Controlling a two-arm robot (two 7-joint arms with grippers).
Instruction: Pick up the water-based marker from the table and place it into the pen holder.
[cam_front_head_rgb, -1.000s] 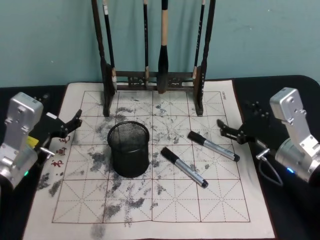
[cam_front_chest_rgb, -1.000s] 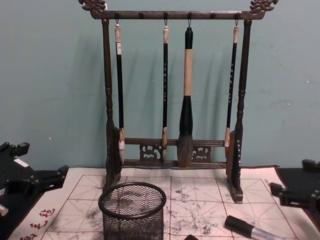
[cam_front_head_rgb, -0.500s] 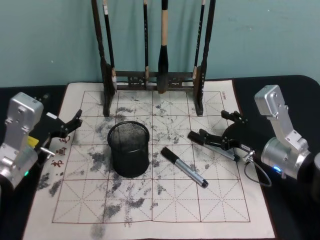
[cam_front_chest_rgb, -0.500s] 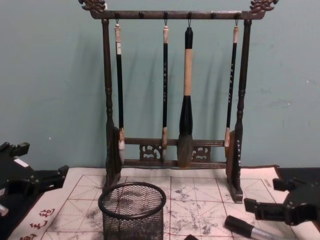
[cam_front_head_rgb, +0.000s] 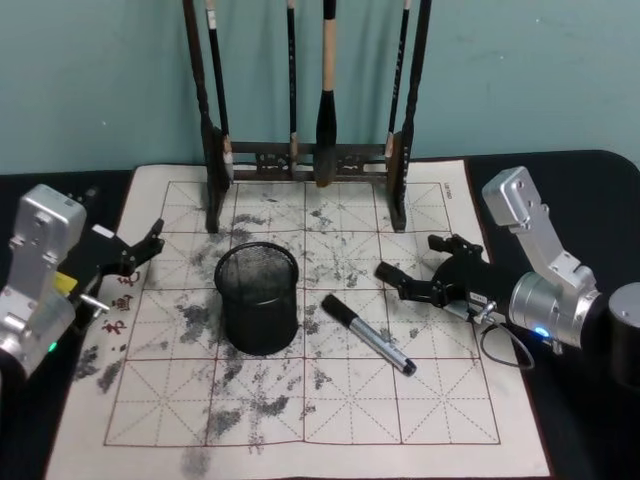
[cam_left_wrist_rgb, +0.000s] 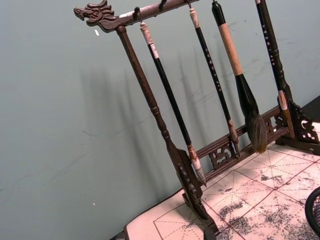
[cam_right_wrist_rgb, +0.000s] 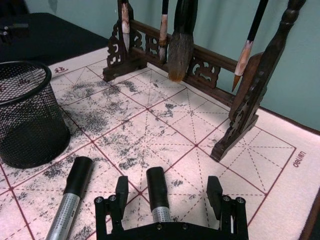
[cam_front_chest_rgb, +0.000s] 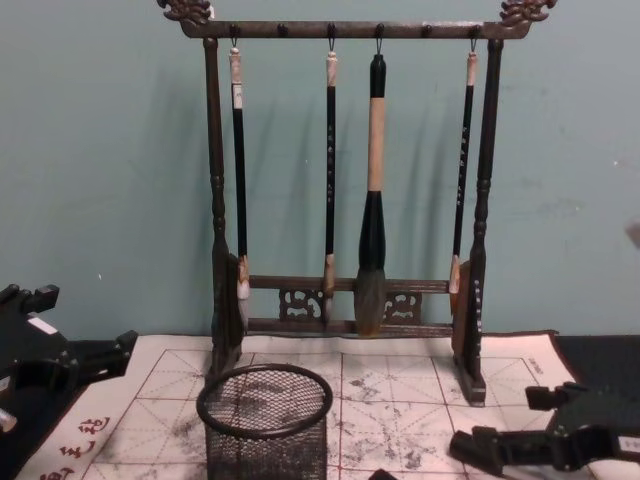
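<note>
Right claw (cam_front_head_rgb: 420, 268) down over a marker (cam_front_head_rgb: 387, 271)
I see its jaws spread either side of the marker, which lies on the mat (cam_front_head_rgb: 300, 420) right of the holder (cam_front_head_rgb: 258, 300); left claw (cam_front_head_rgb: 140, 252) sits spread by the mat's left edge.

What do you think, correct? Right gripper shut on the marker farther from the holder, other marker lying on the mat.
Not shut: the right gripper is open. The right wrist view shows its fingers apart on either side of the marker. It is the marker farther from the holder; the other marker lies on the mat.
</note>
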